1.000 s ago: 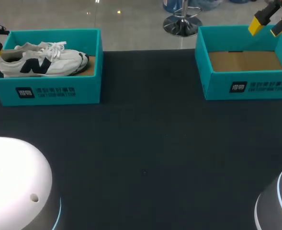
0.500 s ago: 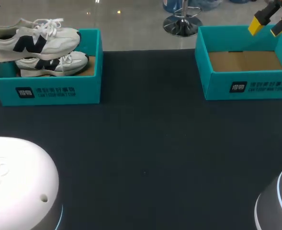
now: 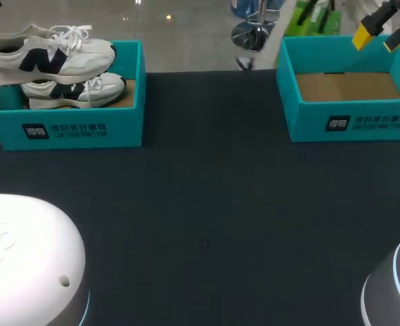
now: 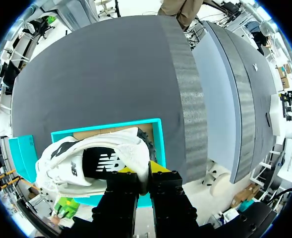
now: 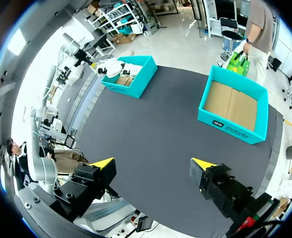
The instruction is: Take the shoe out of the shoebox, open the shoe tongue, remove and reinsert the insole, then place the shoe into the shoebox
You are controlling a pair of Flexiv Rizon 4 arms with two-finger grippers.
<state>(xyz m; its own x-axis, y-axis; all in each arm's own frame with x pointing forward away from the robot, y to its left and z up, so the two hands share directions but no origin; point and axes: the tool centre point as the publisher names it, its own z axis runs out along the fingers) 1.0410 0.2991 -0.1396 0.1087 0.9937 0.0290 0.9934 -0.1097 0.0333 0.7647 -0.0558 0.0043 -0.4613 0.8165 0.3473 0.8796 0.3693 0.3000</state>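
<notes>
Shoe (image 3: 57, 60) above teal shoebox (image 3: 84, 130), second shoe (image 3: 84, 92) inside it

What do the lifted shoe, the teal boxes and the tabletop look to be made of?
Lifted shoe: white fabric-like upper with a smooth dark logo patch, probably synthetic, and a pale foam-like sole. Teal boxes: matte printed cardboard, with raw brown board inside. Tabletop: dark and matte with no glare, possibly a felt or foam mat.

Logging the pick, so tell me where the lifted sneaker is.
Head view, far left: the lifted sneaker hangs above the left shoebox, over the second sneaker inside it, its heel clamped in the left gripper.
</notes>
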